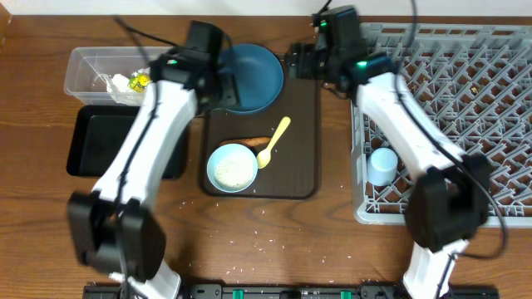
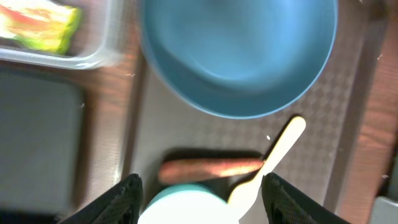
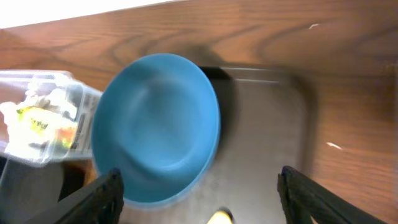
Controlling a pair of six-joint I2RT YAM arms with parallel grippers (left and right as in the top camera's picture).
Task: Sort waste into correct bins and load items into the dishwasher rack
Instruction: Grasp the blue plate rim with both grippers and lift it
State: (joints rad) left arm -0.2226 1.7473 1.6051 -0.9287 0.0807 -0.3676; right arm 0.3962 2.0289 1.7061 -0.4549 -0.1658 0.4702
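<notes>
Left gripper (image 2: 202,190) hanging open over brown tray (image 1: 303,141), mid table. Right gripper (image 3: 200,180) open too, hovering near far edge. Blue plate (image 1: 249,76) lying at tray's far end. Bowl (image 1: 232,167), spoon (image 1: 274,142), carrot (image 1: 256,142) lying nearer front. Wrapper (image 1: 137,81) sitting in clear box (image 1: 83,66), far left corner. Cup (image 1: 382,164) standing in rack (image 1: 465,91), right edge.

Robot lab bench staged like a kitchen: wood surface (image 1: 332,241), left arm (image 1: 154,141), right arm (image 1: 407,124), grey dish rack (image 1: 490,75), brown tray (image 1: 303,124) holding plate (image 1: 253,79), bowl (image 1: 232,168).
</notes>
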